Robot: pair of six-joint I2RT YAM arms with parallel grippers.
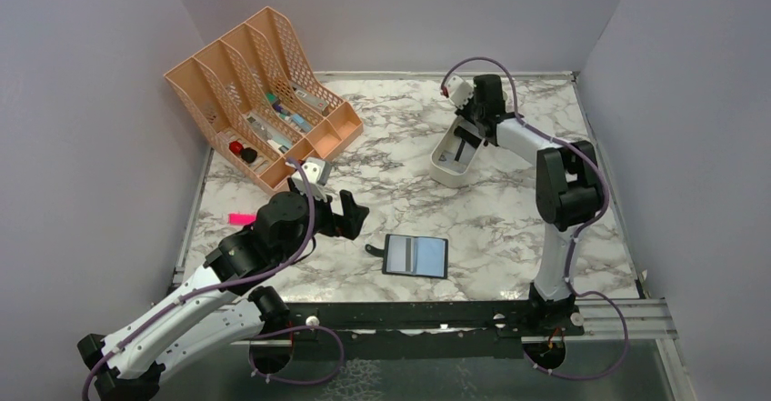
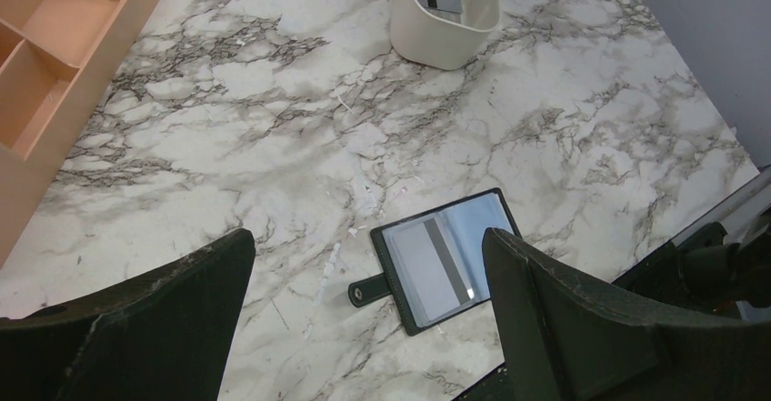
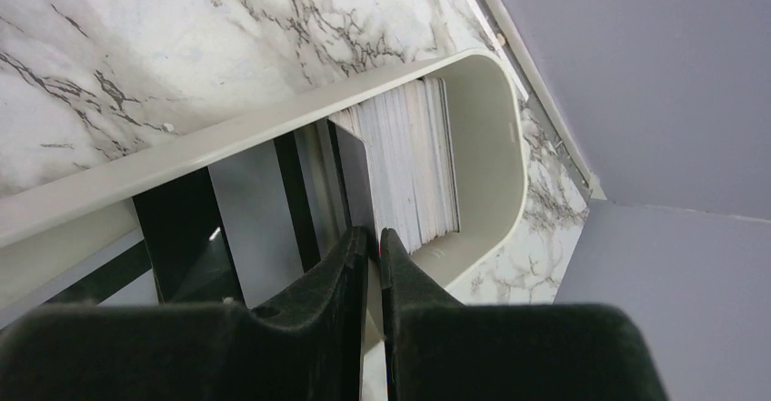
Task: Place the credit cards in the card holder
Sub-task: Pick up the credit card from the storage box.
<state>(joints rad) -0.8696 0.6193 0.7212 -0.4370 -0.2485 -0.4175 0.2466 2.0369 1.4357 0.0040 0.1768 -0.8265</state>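
The black card holder (image 1: 415, 255) lies open on the marble table; in the left wrist view (image 2: 393, 274) a grey credit card with a dark stripe (image 2: 427, 269) sits in its clear sleeve. A white bin (image 1: 447, 169) holds the other credit cards on edge: a white stack (image 3: 409, 165) and grey and dark ones (image 3: 259, 210). My right gripper (image 1: 465, 133) reaches into the bin (image 3: 273, 126); its jaws (image 3: 374, 233) are pressed together on the edge of a dark card (image 3: 357, 183). My left gripper (image 1: 350, 215) hovers open and empty (image 2: 368, 237) left of the holder.
An orange desk organiser (image 1: 264, 92) with small items stands at the back left, its edge in the left wrist view (image 2: 55, 65). A pink item (image 1: 241, 218) lies by the left wall. Grey walls enclose the table on three sides.
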